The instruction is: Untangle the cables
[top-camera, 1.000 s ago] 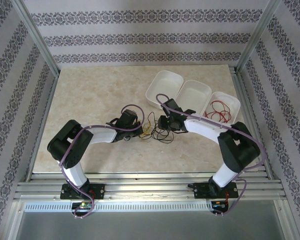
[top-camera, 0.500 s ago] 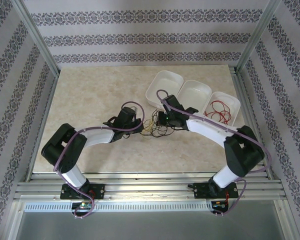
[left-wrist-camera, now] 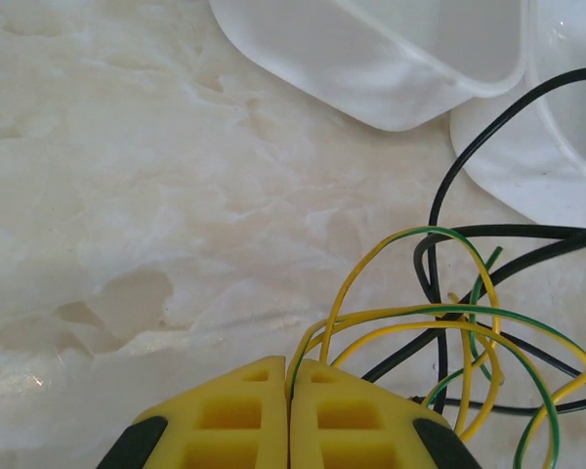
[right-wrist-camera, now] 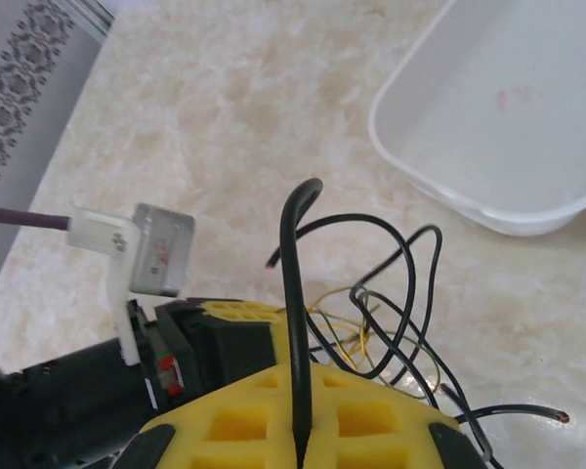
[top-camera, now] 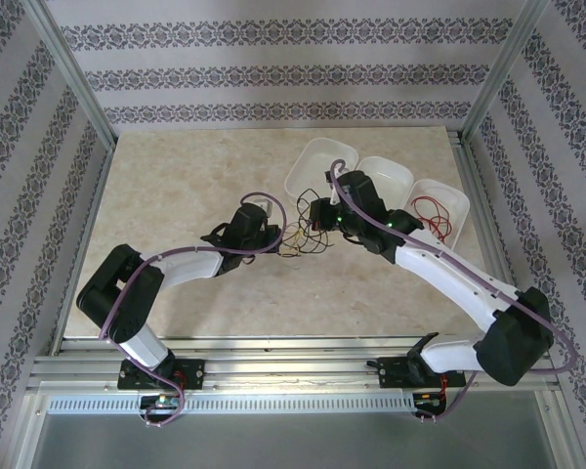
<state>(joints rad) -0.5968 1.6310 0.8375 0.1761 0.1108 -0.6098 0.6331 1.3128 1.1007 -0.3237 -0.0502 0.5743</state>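
Left hand (left-wrist-camera: 289, 376) is clamped on the yellow cable (left-wrist-camera: 410, 232), and the right hand (right-wrist-camera: 299, 405) on the black cable (right-wrist-camera: 293, 293). Both cables are tangled between the hands. They should be pulled apart slowly, so no knot is tightened.

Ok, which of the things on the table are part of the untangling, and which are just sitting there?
Part of the job:
yellow-green cable, shut in the left hand; black cable, shut in the right hand, looped through the yellow-green one.

Just lying about:
left tray; middle tray; red cable, apart in the rightmost tray.
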